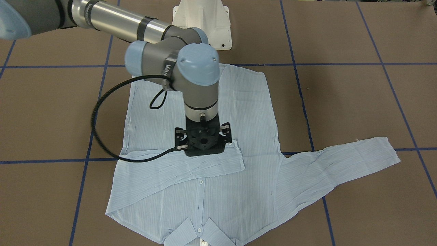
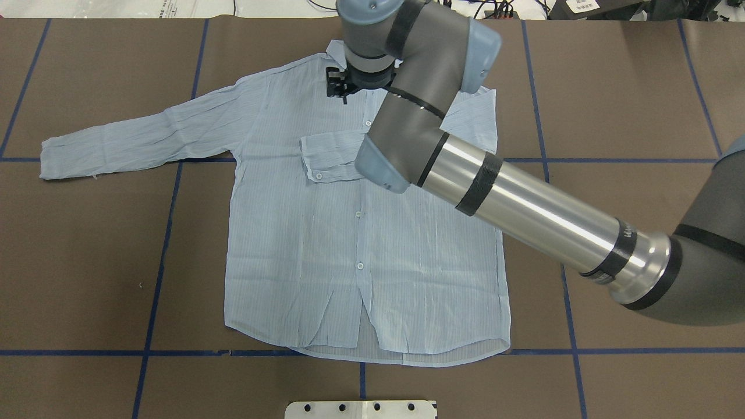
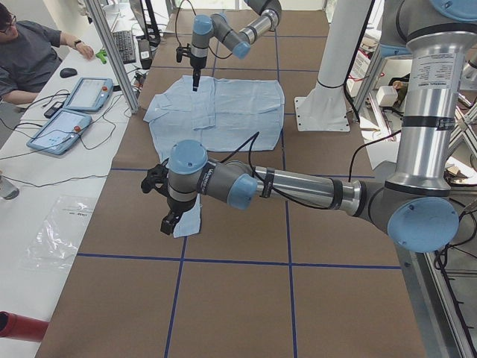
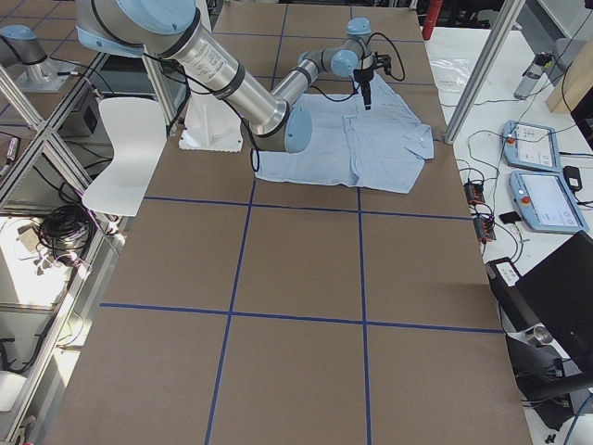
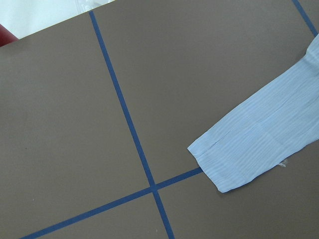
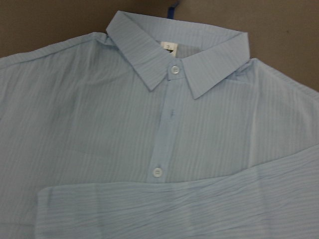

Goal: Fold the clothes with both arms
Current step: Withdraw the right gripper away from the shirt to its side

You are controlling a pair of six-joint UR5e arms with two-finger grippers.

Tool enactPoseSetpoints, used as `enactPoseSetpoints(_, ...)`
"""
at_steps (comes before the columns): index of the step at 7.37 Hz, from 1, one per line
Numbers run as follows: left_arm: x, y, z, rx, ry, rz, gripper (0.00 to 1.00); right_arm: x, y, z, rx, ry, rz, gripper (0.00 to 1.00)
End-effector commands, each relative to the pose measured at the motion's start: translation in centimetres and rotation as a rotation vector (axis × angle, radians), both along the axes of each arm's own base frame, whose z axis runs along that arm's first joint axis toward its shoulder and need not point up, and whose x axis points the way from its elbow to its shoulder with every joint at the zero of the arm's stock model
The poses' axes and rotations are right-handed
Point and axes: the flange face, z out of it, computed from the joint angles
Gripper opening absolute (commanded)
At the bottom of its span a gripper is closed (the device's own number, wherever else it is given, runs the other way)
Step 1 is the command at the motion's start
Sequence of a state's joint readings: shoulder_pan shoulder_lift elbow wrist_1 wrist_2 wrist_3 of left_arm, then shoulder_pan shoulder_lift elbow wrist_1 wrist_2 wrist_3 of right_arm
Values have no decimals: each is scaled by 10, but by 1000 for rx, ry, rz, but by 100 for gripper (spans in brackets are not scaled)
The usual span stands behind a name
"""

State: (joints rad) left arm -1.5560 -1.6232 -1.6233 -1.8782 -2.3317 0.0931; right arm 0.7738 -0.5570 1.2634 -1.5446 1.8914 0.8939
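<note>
Front-facing: shows the shirt (image 1: 239,191) flat mid-frame, one sleeve (image 1: 191,165) folded across; right gripper (image 1: 204,141) above it, jaws open. Exterior left: puts left gripper (image 3: 170,218) near the outstretched cuff (image 3: 192,221), grip unreadable. Risks dragging thin cloth there, likely undoing the fold.

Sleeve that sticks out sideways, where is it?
In the overhead view the outstretched sleeve lies flat on the left half of the table, its cuff beside a blue tape line.
</note>
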Motion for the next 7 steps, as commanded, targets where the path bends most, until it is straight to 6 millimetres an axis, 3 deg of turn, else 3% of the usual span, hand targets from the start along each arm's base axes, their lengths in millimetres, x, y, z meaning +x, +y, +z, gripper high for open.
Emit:
enactPoseSetpoints(1, 1, 1, 46, -6, 37, -74, 100, 119, -44, 89, 14, 13, -111, 100)
enactPoseSetpoints(3, 21, 23, 57, -54, 108, -168, 100, 230, -27, 188, 76, -34, -166, 100)
enactPoseSetpoints(4, 46, 41, 67, -107, 153, -206, 100, 262, -12, 216, 69, -77, -171, 100)
enactPoseSetpoints(5, 73, 57, 78, -152, 165, -263, 100, 273, 2, 230, 66, -87, -171, 100)
enactPoseSetpoints(7, 108, 67, 94, -186, 185, -323, 100, 276, 8, 234, 63, -85, -169, 100)
